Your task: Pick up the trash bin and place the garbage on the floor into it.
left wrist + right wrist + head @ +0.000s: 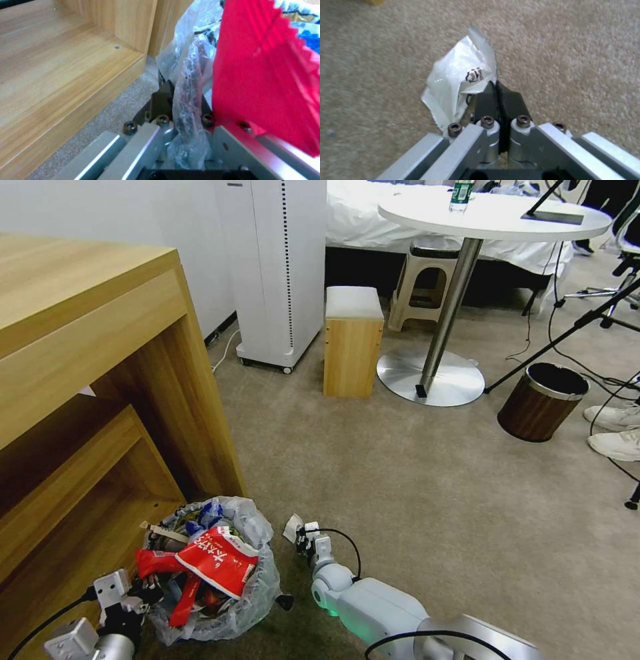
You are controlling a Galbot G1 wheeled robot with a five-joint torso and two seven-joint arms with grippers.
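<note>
The trash bin (220,607), lined with a crinkly clear bag (186,62), sits low at the front left beside the wooden desk. It is stuffed with garbage, a red wrapper (217,560) (260,75) on top. My left gripper (143,590) (183,96) is shut on the bin's bagged rim at its left side. My right gripper (303,537) (495,86) hovers just right of the bin, low over the beige floor (433,500), shut on a small white plastic wrapper (291,528) (460,82).
The wooden desk (100,380) with its low shelf fills the left. Farther off stand a white appliance (280,267), a wooden stool (353,340), a round table's metal base (430,373), a brown bin (541,401), tripod legs, cables and white shoes (617,430).
</note>
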